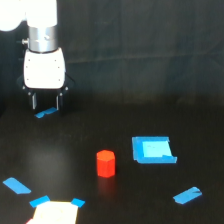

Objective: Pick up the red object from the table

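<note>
Black table (150,200), upright red object (105,163), end effector (45,106) well apart.

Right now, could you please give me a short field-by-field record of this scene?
target: red hexagonal block, upright on the black table, untouched
gripper: up at the exterior view's left, fingers apart, holding nothing
nearest neighbour: light-blue square piece, to the block's right in this view, apart from it
clutter: blue tape strips
</note>
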Robot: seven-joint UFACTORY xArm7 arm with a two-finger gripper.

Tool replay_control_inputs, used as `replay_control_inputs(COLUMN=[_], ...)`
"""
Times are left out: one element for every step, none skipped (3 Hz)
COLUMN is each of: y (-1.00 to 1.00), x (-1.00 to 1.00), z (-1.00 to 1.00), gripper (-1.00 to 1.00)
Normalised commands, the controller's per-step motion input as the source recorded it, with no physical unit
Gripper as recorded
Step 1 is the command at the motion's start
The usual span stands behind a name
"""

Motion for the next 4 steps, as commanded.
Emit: replay_control_inputs(y=[-1.0,-1.0,-1.0,-1.0], x=[0.48,0.68,0.97,1.0], z=[-1.0,-0.42,-0.27,-0.26], gripper=[1.0,1.0,1.0,1.0])
